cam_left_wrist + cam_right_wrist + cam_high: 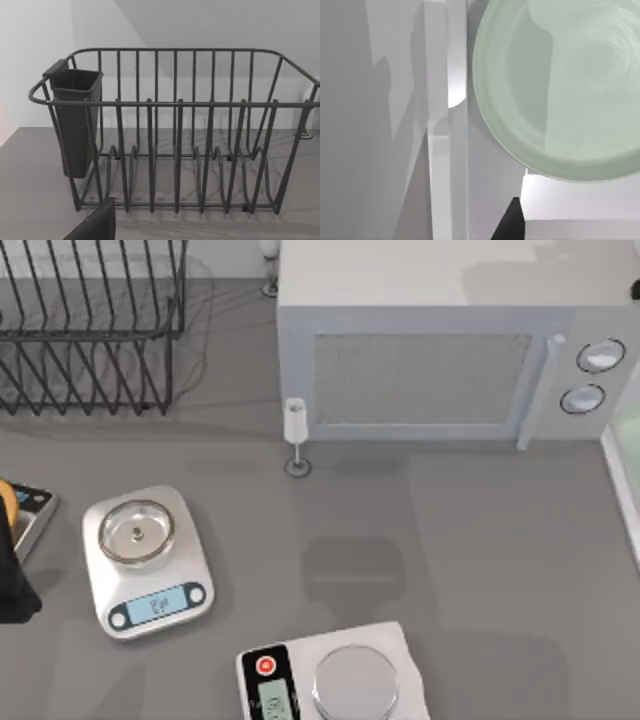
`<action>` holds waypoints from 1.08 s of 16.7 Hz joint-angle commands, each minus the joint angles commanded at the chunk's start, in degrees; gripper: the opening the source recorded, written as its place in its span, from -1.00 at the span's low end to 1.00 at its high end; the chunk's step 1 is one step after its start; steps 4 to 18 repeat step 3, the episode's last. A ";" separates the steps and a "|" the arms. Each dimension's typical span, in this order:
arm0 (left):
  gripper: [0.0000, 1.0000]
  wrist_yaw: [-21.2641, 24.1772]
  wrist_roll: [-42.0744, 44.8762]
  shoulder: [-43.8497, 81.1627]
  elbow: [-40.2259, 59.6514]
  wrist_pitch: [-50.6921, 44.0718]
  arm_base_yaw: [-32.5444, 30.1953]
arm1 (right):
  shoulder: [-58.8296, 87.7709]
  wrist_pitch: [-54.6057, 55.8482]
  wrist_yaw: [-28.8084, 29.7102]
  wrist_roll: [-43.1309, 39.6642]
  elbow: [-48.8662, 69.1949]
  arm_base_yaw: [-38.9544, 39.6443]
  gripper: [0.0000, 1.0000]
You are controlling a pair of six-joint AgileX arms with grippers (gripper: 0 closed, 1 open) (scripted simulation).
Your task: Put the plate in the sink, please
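1. Large round pale mint-green plate (560, 85), smooth and shallow: in the right wrist view it lies flat beside the thin straight white rim of the sink (440, 150), which runs along one side of it. In the top view a faint green patch sits at the desk's right edge, past the same white rim (620, 490).
2. Right gripper: a dark finger tip (512, 222) shows in the right wrist view, apart from the plate's near edge. Can't tell how wide the fingers are or whether they hold anything.
3. Left arm (15, 570): parked at the desk's left edge. Fingers' state can't be told. Its wrist camera faces the dark wire dish rack (175, 135) with a dark cutlery cup (75, 125) at one end.
4. Edges: white-grey microwave (440, 350) along the far edge, just beside the sink rim.
5. Open grey desk mid-right. White kitchen scale (145, 560) centre-left, another (335, 680) at the near edge.
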 joint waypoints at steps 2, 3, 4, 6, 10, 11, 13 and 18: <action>1.00 0.00 0.00 0.00 0.00 0.00 0.00 | 0.00 0.00 0.00 0.00 0.00 0.00 1.00; 1.00 0.00 0.00 0.00 0.00 0.00 0.00 | 0.00 0.00 0.00 0.00 0.00 0.00 1.00; 1.00 0.00 0.00 0.00 0.00 0.00 0.00 | 0.00 0.00 0.00 0.00 0.00 0.00 1.00; 1.00 0.00 0.00 0.00 0.00 0.00 0.00 | 0.00 0.00 0.00 0.00 0.00 0.00 1.00; 1.00 0.00 0.00 0.00 0.00 0.00 0.00 | 0.00 0.00 0.00 0.00 0.00 0.00 1.00; 1.00 0.00 0.00 0.00 0.00 0.00 0.00 | 0.00 0.00 0.00 0.00 0.00 0.00 1.00; 1.00 0.00 0.00 0.00 0.00 0.00 0.00 | 0.00 0.00 0.00 0.00 0.00 0.00 1.00; 1.00 0.00 0.00 0.00 0.00 0.00 0.00 | 0.00 0.00 0.00 0.00 0.00 0.00 1.00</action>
